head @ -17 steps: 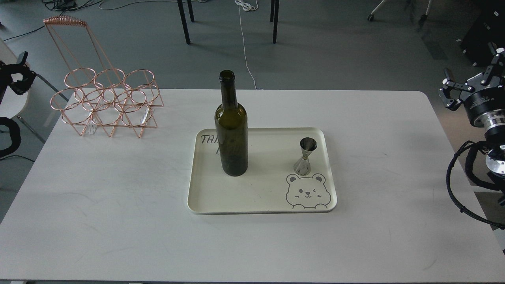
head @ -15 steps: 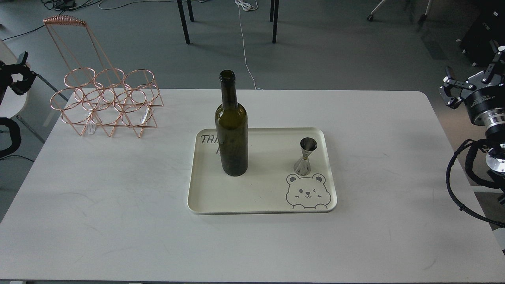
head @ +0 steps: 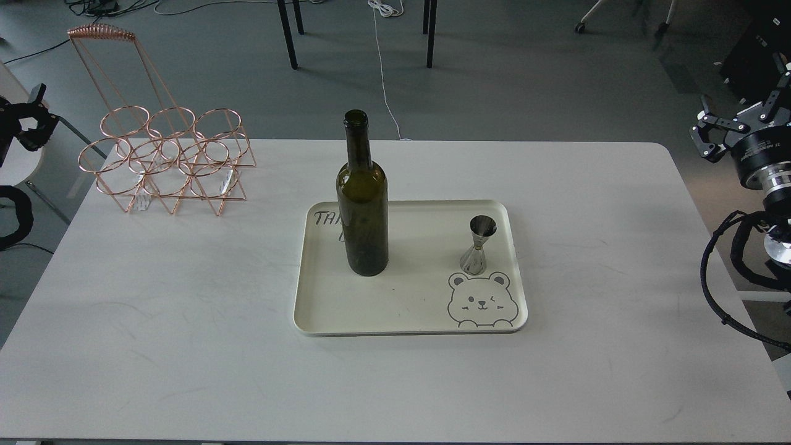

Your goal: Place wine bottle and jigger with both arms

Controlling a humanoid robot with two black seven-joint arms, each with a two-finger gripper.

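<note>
Tipping risk: wine bottle (head: 363, 204) is tall and narrow-necked, so a clip from the left gripper (head: 28, 120) on approach likely topples it onto the jigger (head: 479, 245). Both stand upright on the tray (head: 321, 309), well apart from either gripper. Right gripper (head: 735, 127) hangs off-table, fingers spread wide, empty. Left's opening: can't tell.

On the white surface (head: 185, 321), a cream tray (head: 408, 309) with a printed bear holds the upright wine bottle (head: 363, 210) at its left and the jigger (head: 479, 245) at its right, well apart. A copper wire rack (head: 167, 164) stands far left. The left end effector (head: 28, 120) and the right end effector (head: 738, 123), fingers spread, hover off either edge.
</note>
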